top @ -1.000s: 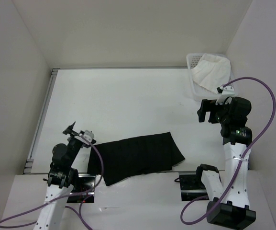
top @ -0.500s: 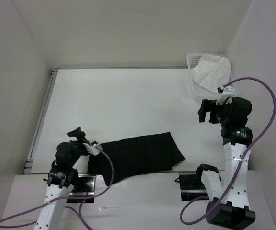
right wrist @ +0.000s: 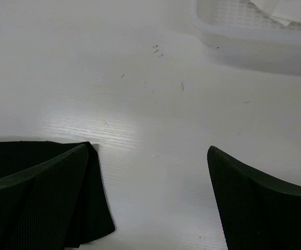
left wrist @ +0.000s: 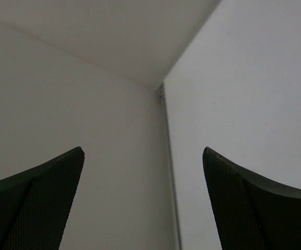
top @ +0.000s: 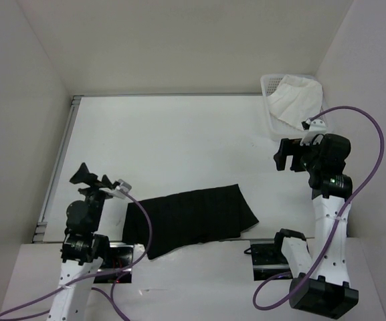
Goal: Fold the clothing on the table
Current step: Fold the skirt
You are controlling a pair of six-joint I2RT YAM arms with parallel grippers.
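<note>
While spread and empty, left end effector (left wrist: 143,151) and right end effector (right wrist: 147,148) aloft; skirt (top: 193,215) untouched

Soft even light; mild glare on table (right wrist: 87,127)

White mesh basket (top: 270,83) sits in the far right corner, with a crumpled white cloth (top: 297,100) inside filling most of it.
</note>
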